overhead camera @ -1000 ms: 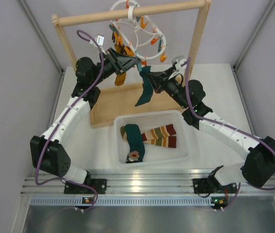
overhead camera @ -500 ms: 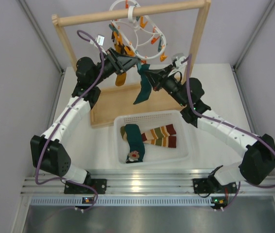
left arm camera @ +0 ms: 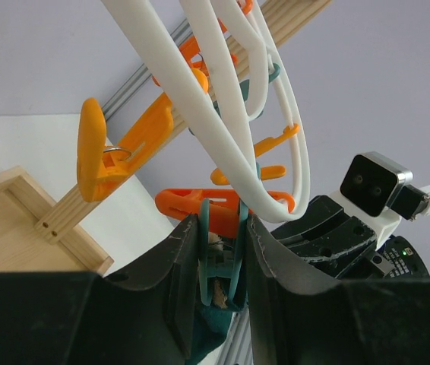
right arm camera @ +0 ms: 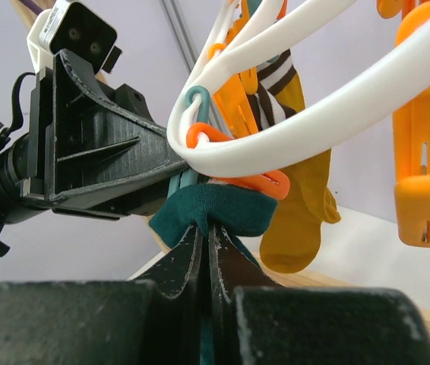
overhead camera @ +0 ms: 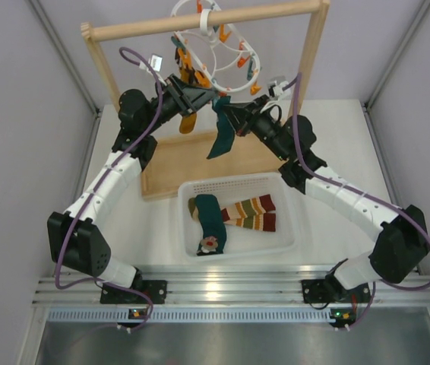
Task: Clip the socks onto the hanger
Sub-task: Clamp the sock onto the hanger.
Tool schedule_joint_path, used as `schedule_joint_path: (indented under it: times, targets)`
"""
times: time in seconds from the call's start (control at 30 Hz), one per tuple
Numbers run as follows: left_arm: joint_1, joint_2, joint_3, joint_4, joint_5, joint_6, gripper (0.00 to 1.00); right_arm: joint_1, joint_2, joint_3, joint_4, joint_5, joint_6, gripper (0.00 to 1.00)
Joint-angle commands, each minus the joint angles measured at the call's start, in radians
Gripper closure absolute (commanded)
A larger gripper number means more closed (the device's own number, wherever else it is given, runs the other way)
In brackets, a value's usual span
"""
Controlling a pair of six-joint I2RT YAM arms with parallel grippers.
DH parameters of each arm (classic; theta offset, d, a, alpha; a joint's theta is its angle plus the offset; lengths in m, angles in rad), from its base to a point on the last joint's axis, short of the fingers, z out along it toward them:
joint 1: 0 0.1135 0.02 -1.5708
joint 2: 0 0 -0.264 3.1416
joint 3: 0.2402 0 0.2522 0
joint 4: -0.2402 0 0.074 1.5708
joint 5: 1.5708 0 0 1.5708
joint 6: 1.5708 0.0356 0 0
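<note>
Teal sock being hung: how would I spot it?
Find the wooden rail at the back; a white hanger hangs from it. Beneath, the right tool pinches a dangling teal sock. The other teal sock lies in the bin.

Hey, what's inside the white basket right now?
In the basket lie a teal sock and striped socks, side by side. Anything underneath them is covered and cannot be seen.
</note>
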Motion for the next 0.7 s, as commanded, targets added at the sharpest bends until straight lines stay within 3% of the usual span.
schedule_joint_path:
  times: [0.0, 0.17, 0.4, 0.5, 0.67]
  targets:
    - [0.007, 0.005, 0.004, 0.012, -0.044, -0.003, 0.96, 0.003, 0.005, 0.102, 0.084, -0.005, 0.038, 1.0]
    - [0.008, 0.0, 0.007, 0.006, -0.047, 0.004, 0.91, 0.001, 0.011, 0.124, 0.086, -0.01, 0.054, 1.0]
    - [0.01, 0.004, 0.021, 0.0, -0.067, 0.009, 0.68, -0.005, -0.006, 0.112, 0.077, -0.005, 0.052, 1.0]
    - [0.01, 0.01, 0.029, -0.002, -0.073, -0.003, 0.52, -0.008, -0.011, 0.108, 0.071, -0.001, 0.054, 1.0]
    - [0.028, 0.02, 0.041, 0.021, -0.091, -0.032, 0.46, -0.015, -0.012, 0.116, 0.049, 0.005, 0.069, 1.0]
